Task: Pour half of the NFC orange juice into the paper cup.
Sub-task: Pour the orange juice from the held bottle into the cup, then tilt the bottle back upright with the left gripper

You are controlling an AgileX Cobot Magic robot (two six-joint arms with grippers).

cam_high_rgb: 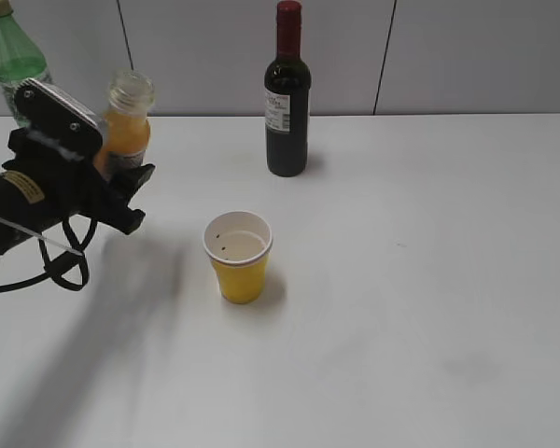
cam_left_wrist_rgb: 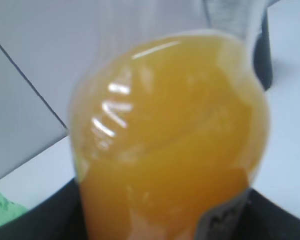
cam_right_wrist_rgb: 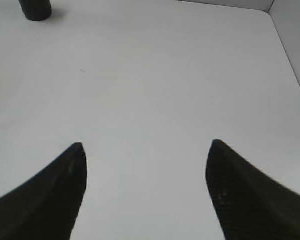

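The NFC orange juice (cam_high_rgb: 129, 131) is a small clear bottle of orange liquid with its neck uncapped, held above the table at the left. My left gripper (cam_high_rgb: 121, 177) is shut on its lower body, and the bottle stands nearly upright. In the left wrist view the NFC orange juice (cam_left_wrist_rgb: 170, 145) fills the frame between the dark fingers (cam_left_wrist_rgb: 35, 220). The paper cup (cam_high_rgb: 238, 256), yellow with a white inside, stands on the table to the right of and below the bottle. My right gripper (cam_right_wrist_rgb: 146, 150) is open over bare table.
A dark wine bottle (cam_high_rgb: 287, 93) stands behind the cup near the back wall; the wine bottle's base (cam_right_wrist_rgb: 35, 9) shows at the top left of the right wrist view. A green bottle (cam_high_rgb: 14, 56) stands at the far left behind my left arm. The white table (cam_high_rgb: 429, 308) stretches to the right.
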